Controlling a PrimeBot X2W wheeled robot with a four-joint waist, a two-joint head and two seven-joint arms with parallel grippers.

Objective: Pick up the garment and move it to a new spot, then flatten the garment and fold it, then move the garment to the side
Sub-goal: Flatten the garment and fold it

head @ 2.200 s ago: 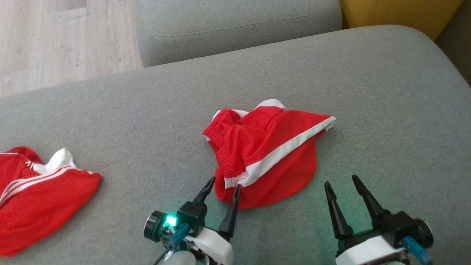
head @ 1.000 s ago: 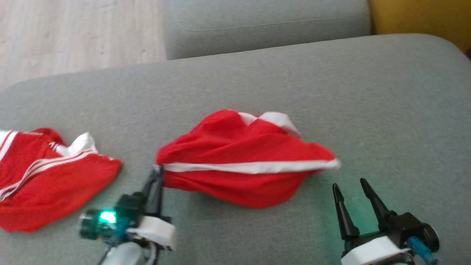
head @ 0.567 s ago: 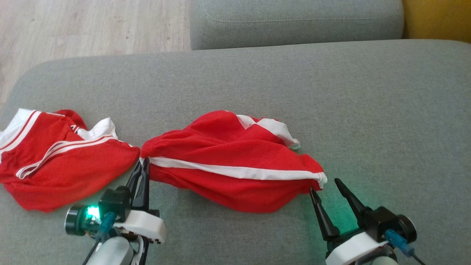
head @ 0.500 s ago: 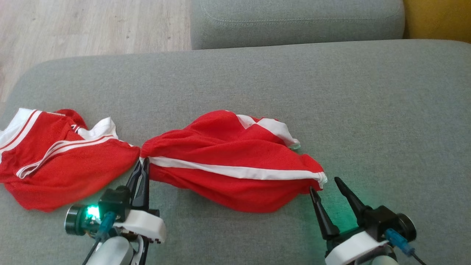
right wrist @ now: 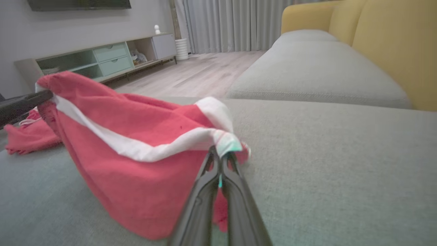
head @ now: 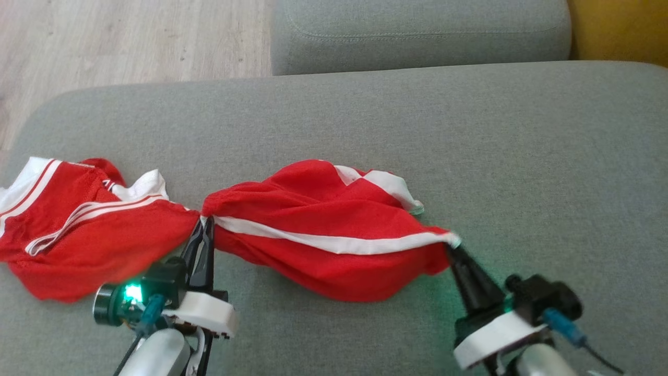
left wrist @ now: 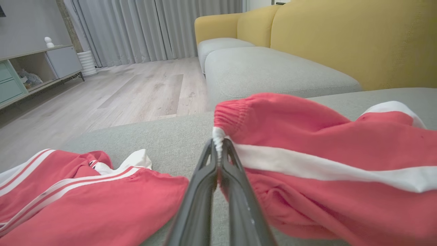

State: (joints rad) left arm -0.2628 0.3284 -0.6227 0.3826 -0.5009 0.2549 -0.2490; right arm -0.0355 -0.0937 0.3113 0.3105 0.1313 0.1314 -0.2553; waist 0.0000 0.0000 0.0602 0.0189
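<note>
- Garment, the red mesh one with a white side stripe [head: 323, 235]: where do I find it?
- I have it near the middle of the grey fabric sofa cushion [head: 522, 156], strung between my two grippers. The white stripe runs nearly straight from one to the other, and the red cloth sags below it down to the cushion.
- And the jaws?
- My left gripper [head: 207, 225] is clenched on the stripe's end at the gathered waistband. On the left wrist view I see the white edge pinched between the two dark fingers [left wrist: 201, 191]. My right gripper [head: 452, 250] is clamped on the opposite white corner, jaws pressed together around it.
- Anything close by?
- A second red garment with thin white stripes [head: 78, 230] lies crumpled on the same cushion, just beside my left gripper. I cannot tell whether the two cloths touch. Pale wooden floor [head: 130, 42] shows beyond the cushion, and a yellow sofa back [head: 621, 31] at the far right.
</note>
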